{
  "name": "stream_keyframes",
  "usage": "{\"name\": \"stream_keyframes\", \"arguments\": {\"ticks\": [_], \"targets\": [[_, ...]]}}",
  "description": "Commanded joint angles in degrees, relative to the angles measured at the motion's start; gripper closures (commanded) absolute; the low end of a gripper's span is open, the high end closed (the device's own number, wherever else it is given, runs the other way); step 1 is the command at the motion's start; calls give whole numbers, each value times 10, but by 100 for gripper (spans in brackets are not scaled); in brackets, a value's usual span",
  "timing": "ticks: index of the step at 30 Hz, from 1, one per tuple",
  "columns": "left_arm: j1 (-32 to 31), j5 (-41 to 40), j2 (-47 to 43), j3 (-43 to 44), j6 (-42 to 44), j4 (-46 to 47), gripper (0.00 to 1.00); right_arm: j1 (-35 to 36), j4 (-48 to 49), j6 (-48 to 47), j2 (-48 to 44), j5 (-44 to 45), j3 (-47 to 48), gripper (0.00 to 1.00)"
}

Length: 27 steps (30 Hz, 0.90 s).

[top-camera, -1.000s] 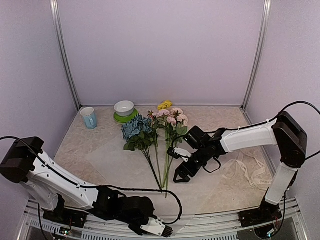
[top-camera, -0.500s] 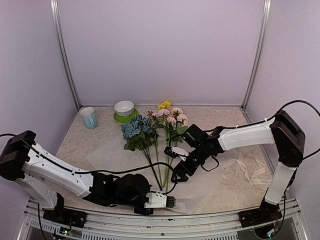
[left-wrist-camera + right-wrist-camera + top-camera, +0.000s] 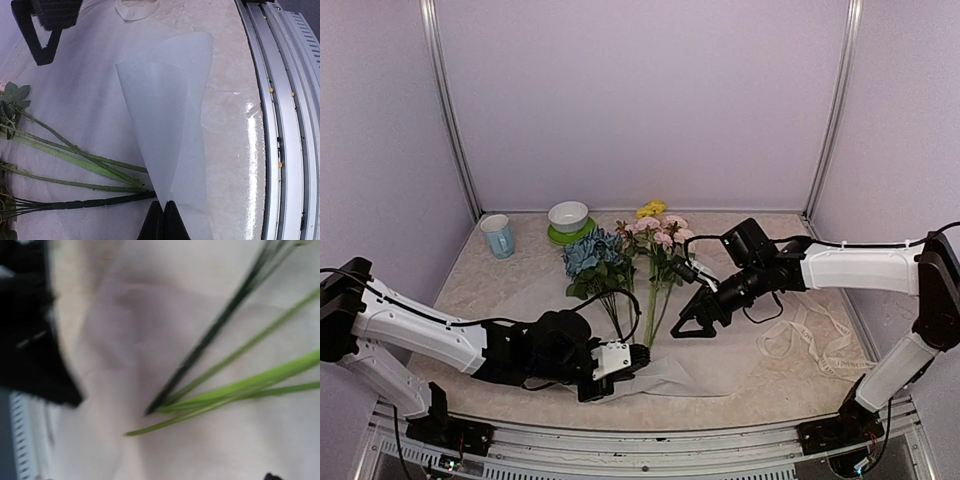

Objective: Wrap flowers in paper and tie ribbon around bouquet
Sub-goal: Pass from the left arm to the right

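The flowers (image 3: 620, 255) lie on the paper (image 3: 535, 310), blooms toward the back and green stems (image 3: 75, 155) pointing at the near edge. My left gripper (image 3: 640, 358) is shut on a near corner of the paper (image 3: 170, 125), which rises as a folded cone-like flap just beside the stem ends. My right gripper (image 3: 688, 324) hovers open right of the stems, holding nothing. Its blurred wrist view looks down on the stem ends (image 3: 225, 385) over the paper (image 3: 210, 450). The ribbon (image 3: 810, 340) lies loose at the right.
A blue cup (image 3: 498, 236) and a white bowl on a green saucer (image 3: 568, 218) stand at the back left. The table's metal front rail (image 3: 280, 100) runs close to the lifted paper. The ribbon's loops spread beneath the right arm.
My left gripper shut on the paper's near corner and pulled it from the front edge toward the stems, folding it up. My right gripper rose higher at the right of the stems.
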Motion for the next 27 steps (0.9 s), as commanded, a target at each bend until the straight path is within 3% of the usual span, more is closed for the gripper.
{"name": "stream_keyframes", "arguments": {"ticks": [1, 10, 15, 17, 24, 27], "targets": [[27, 10, -4, 4, -23, 0, 100, 2, 16, -8, -21, -86, -28, 12], [54, 30, -7, 1, -29, 7, 100, 34, 72, 48, -11, -106, -92, 12], [64, 40, -13, 2, -23, 2, 100, 45, 100, 60, 23, -85, -110, 18], [66, 44, -14, 2, -21, 1, 100, 45, 113, 66, 40, -92, -112, 29], [68, 45, -11, 19, -26, -15, 100, 45, 137, 65, 55, -113, -118, 99], [68, 39, -41, 15, -55, -15, 62, 45, 144, 67, 60, -114, -119, 100]]}}
